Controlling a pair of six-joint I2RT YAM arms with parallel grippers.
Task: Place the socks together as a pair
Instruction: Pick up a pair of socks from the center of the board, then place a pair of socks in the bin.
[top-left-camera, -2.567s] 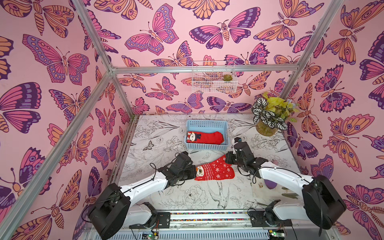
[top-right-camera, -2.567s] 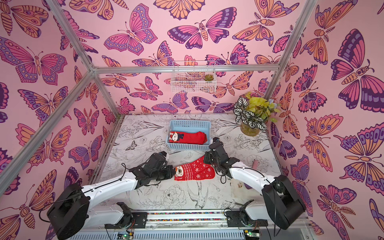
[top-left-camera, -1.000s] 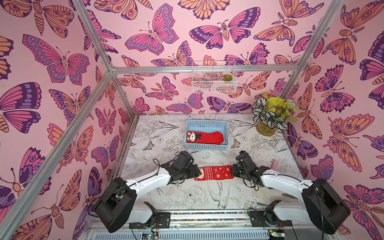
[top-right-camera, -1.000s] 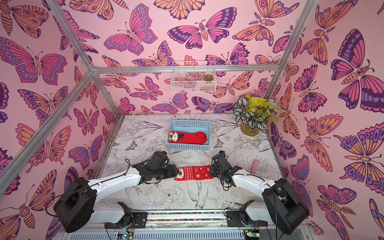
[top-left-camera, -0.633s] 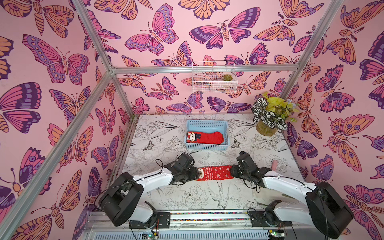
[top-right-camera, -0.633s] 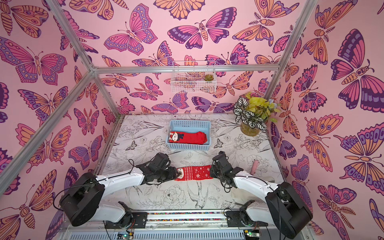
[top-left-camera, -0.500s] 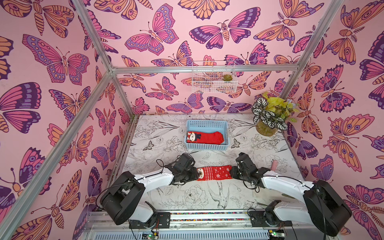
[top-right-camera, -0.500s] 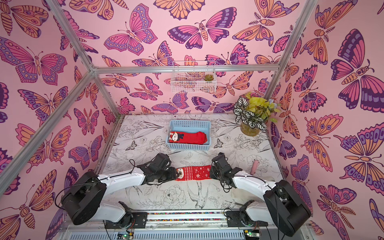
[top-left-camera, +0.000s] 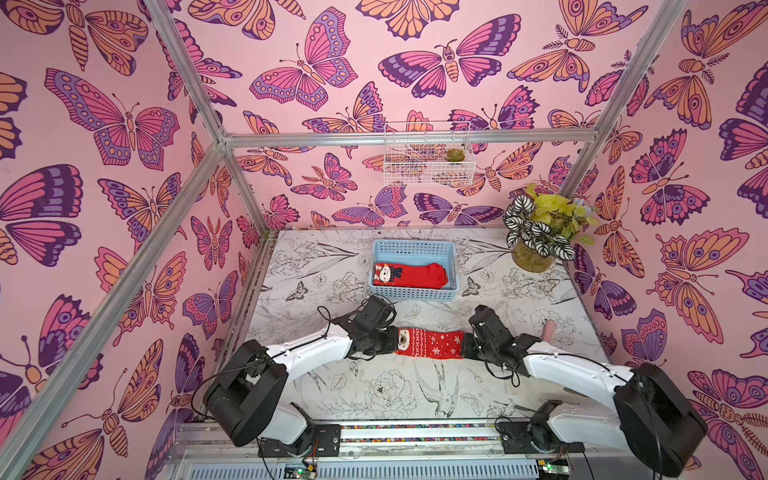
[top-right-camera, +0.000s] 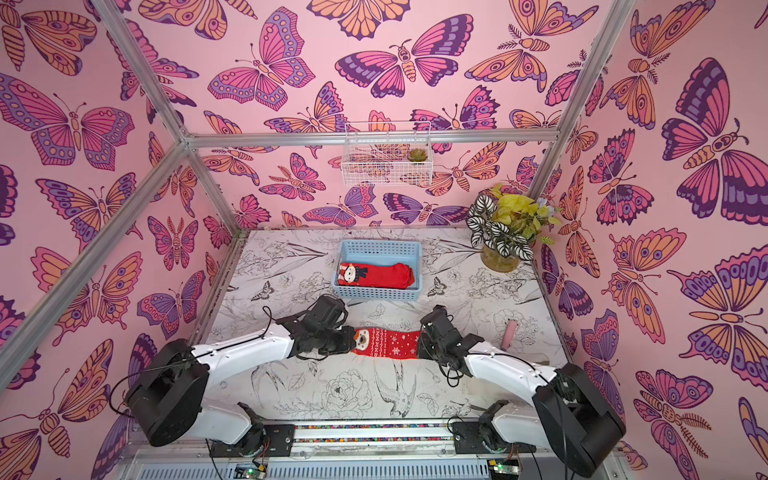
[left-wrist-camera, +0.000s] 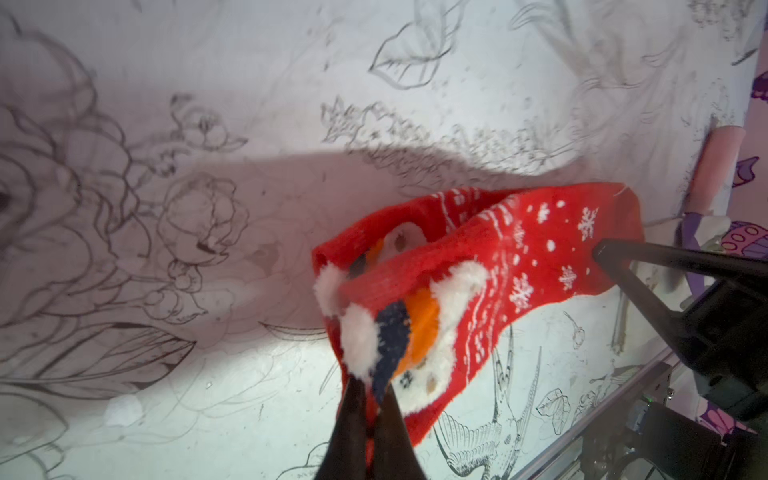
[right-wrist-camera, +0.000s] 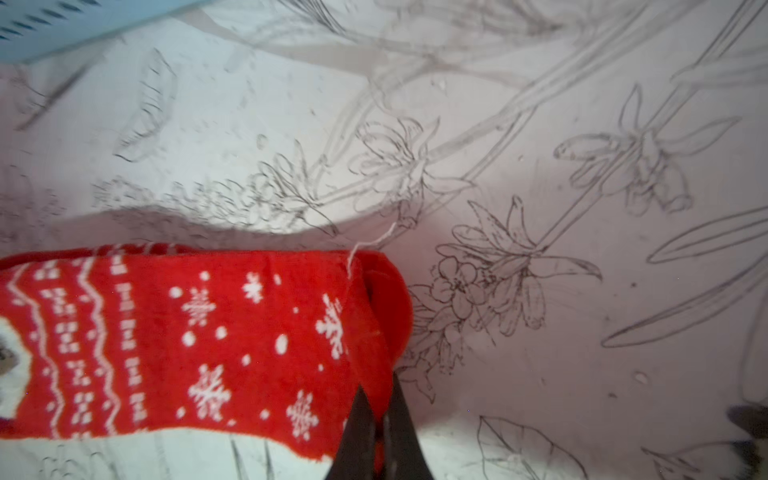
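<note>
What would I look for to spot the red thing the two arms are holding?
Start at the flower-print table and find the blue basket near its back. In front of the basket, stretched between the left gripper and right gripper, are the snowflake socks, one laid on the other. Unlike the plain red sock in the basket, they carry white snowflakes.

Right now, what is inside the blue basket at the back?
A plain red sock with a face on its cuff lies flat in the blue basket. Whether a matching sock lies under it is covered from view.
</note>
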